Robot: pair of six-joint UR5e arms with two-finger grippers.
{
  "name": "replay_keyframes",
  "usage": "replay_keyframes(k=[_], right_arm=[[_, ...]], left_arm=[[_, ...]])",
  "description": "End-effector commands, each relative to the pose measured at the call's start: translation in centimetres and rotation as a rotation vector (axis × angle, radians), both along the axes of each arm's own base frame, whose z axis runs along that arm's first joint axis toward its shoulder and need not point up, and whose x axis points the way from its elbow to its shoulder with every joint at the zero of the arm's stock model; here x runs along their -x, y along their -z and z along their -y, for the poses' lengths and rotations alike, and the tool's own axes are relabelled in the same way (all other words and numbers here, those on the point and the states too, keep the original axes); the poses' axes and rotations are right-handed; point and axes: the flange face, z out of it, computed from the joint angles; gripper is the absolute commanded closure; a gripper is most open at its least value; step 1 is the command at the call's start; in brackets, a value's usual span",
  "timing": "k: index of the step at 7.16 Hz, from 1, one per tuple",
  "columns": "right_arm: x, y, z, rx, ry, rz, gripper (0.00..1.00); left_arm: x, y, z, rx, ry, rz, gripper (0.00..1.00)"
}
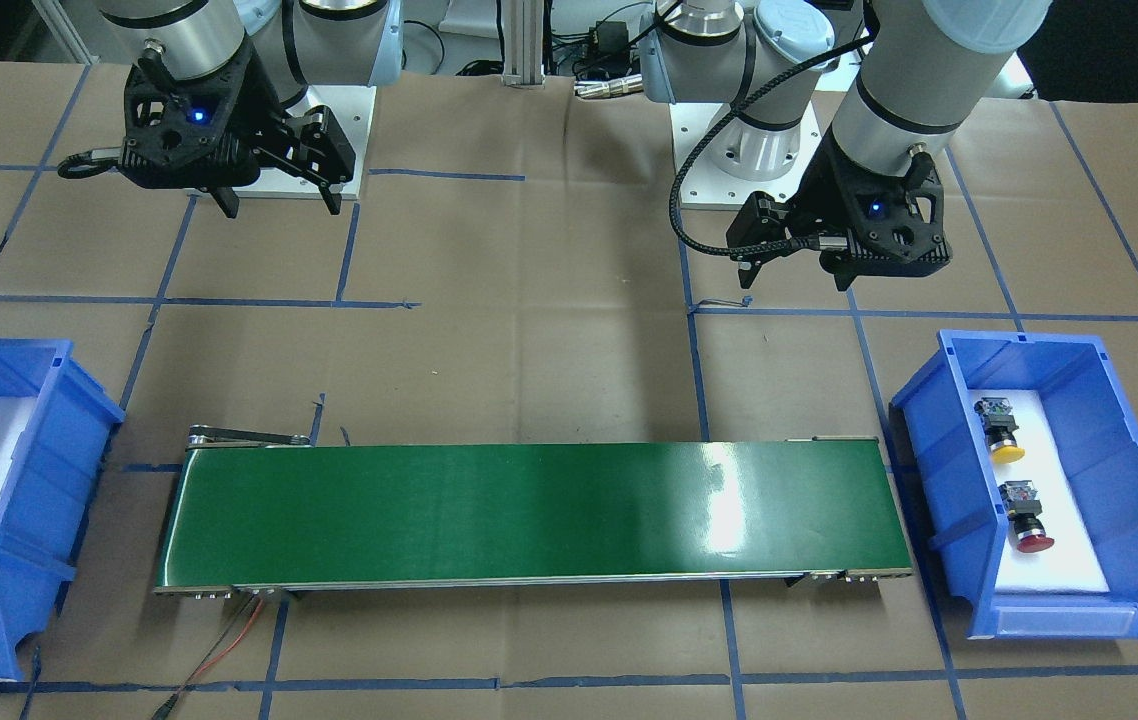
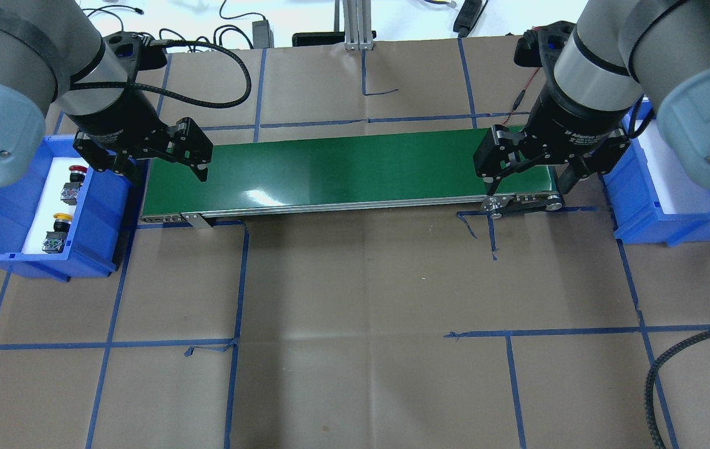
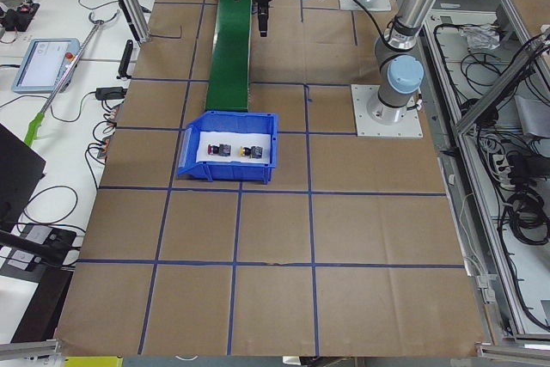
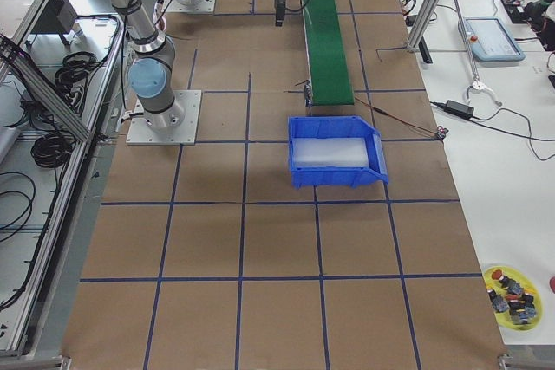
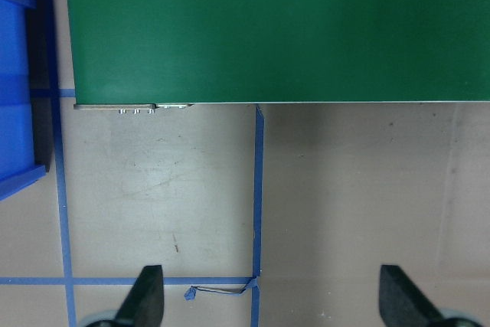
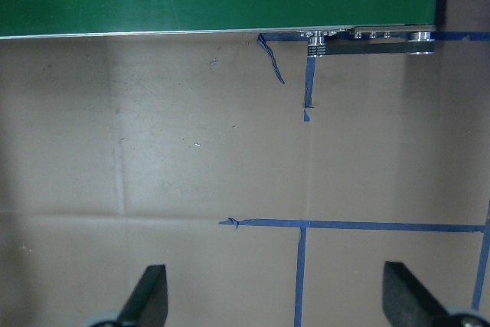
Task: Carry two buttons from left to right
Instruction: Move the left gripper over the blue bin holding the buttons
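The yellow-capped button [image 1: 1004, 437] and the red-capped button [image 1: 1028, 522] lie on white foam in the blue bin [image 1: 941, 470] at the robot's left. Both also show in the overhead view, yellow [image 2: 58, 228] and red [image 2: 73, 179]. My left gripper [image 1: 794, 272] is open and empty. It hovers above the table near the belt's left end [image 2: 168, 173], beside the bin. My right gripper [image 1: 281, 205] is open and empty and hovers near the belt's right end [image 2: 528, 186].
A green conveyor belt [image 2: 342, 171] runs between the two bins. The second blue bin [image 2: 642, 218], at the robot's right, holds only white foam. A yellow dish of spare parts [image 4: 512, 294] sits at a far table corner. Blue tape lines cross the brown paper.
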Motion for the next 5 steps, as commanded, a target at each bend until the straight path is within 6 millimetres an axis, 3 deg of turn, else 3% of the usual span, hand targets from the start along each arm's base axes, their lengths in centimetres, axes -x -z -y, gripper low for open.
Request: replay_keyframes(k=[1,5], right_arm=[[0.02,0.03,-0.03,-0.003,0.000,-0.002,0.00],[0.02,0.03,-0.04,-0.003,0.000,-0.002,0.00]], left_arm=[[0.07,-0.06,0.18,0.002,-0.001,-0.011,0.00],[0.12,0.25,-0.35,-0.004,-0.001,-0.014,0.00]])
